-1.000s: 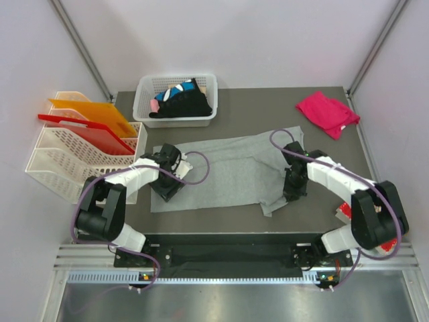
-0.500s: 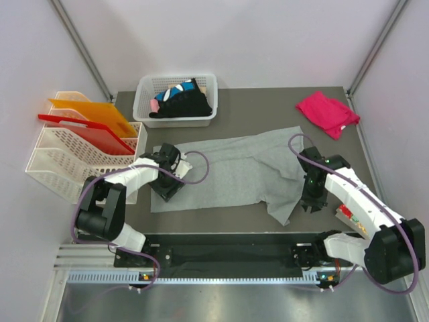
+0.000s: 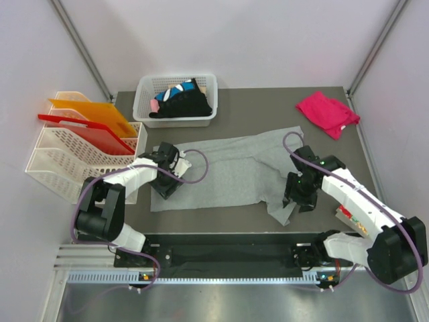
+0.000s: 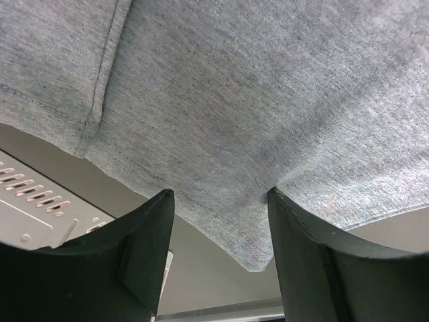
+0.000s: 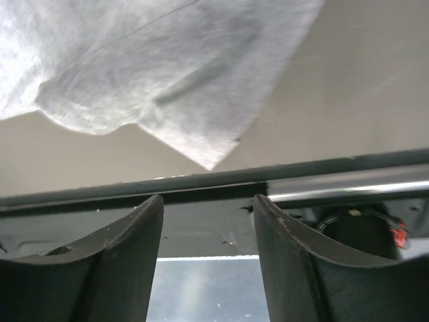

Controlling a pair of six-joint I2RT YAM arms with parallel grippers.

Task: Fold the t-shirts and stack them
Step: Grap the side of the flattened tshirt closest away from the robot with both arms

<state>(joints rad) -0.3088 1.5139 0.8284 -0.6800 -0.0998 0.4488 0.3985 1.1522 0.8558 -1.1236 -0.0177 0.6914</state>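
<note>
A large light grey t-shirt [image 3: 224, 171] lies spread across the middle of the table. My left gripper [image 3: 165, 186] rests on its left edge and is open. Its fingers [image 4: 305, 255] straddle a corner of the grey cloth [image 4: 234, 121], and the right one presses into it. My right gripper [image 3: 298, 199] is open just past the shirt's near right sleeve [image 3: 281, 211], with nothing between its fingers [image 5: 295, 261]. The sleeve tip [image 5: 167, 87] lies ahead of them on the table. A magenta-pink t-shirt [image 3: 328, 113] sits crumpled at the far right. Black t-shirts with blue-white patches [image 3: 179, 102] fill the basket.
The white basket [image 3: 144, 100] stands at the back left. White file racks [image 3: 67, 161] holding orange and red folders stand along the left edge. A red snack packet [image 3: 344, 213] lies by the right arm, near the table's front edge [image 5: 214, 176].
My right gripper pulled the grey sleeve out toward the near right, then opened and let it go, shifting slightly back left. The left gripper has not moved.
</note>
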